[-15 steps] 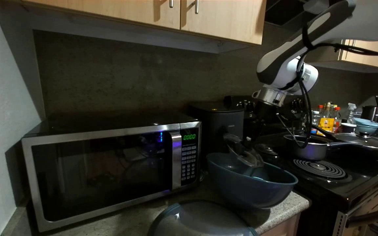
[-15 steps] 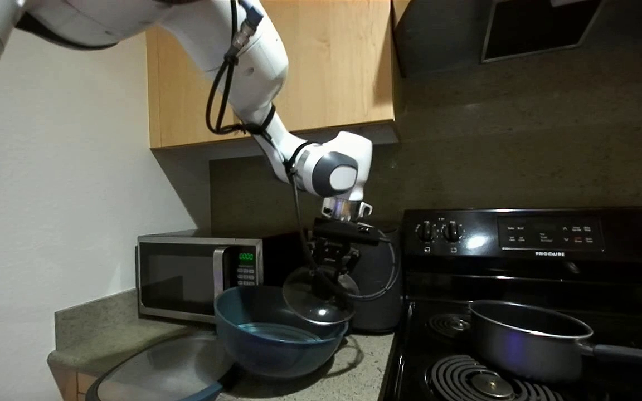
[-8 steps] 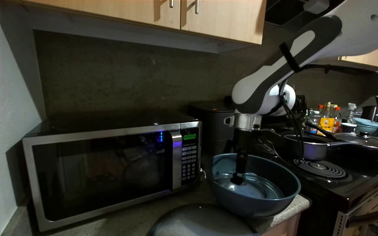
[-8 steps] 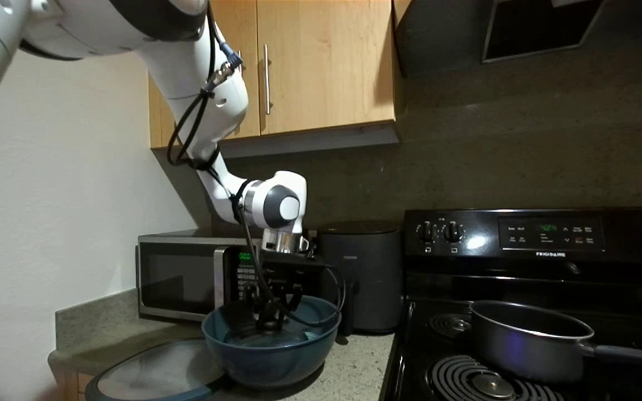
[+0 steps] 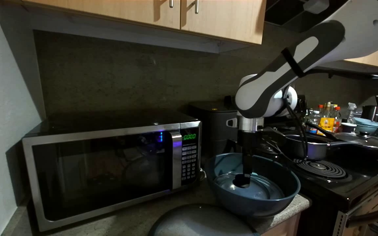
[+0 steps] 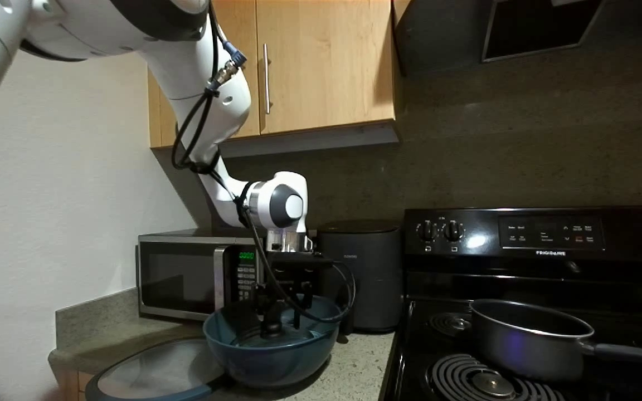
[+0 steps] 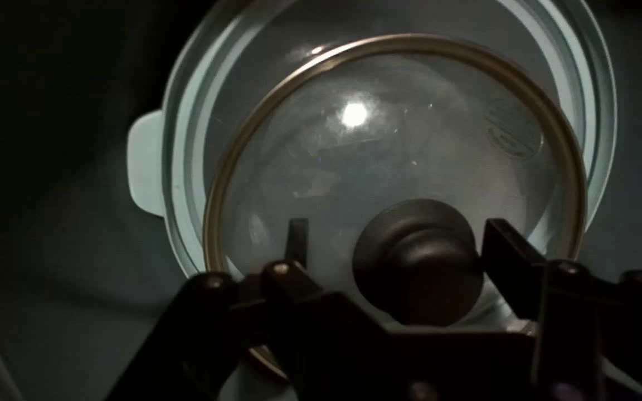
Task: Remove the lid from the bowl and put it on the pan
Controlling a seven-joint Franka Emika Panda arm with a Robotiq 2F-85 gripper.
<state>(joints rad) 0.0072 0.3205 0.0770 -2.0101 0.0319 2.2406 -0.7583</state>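
So, gripper (image 7: 394,236) is down inside the bowl (image 6: 271,365), fingers (image 7: 513,267) spread wide, loose around the lid's knob (image 7: 418,267). In the wrist view one finger stands at 9 o'clock of the knob with a clear gap, the other at 3 right beside it; can't tell whether that side touches. The lid (image 7: 365,139) is in the bowl: clear glass, brass-coloured rim, knob up. It lies over a pale round piece (image 7: 184,167) with a tab (image 7: 145,161) at 9, shifted toward 6 o'clock on it. Contact between the two: can't tell.

Clock centred on the bowl, in an exterior view: arm (image 6: 207,111) comes in from 11, microwave (image 6: 176,273) between 10 and 11, dark grey appliance (image 6: 363,278) at 2, near. Glass cover (image 6: 156,370) with a blue rim at 8, just beside. Bowl stands upright on the counter (image 6: 363,356).

Pan (image 6: 527,345) at 3, well apart, upright on the stove (image 6: 418,340), handle toward 3. Coil burner (image 6: 491,384) at 7 from the pan. Also in an exterior view: bottles (image 5: 328,123) at 1 from the pan, lidded second pan (image 5: 366,142) at 3.
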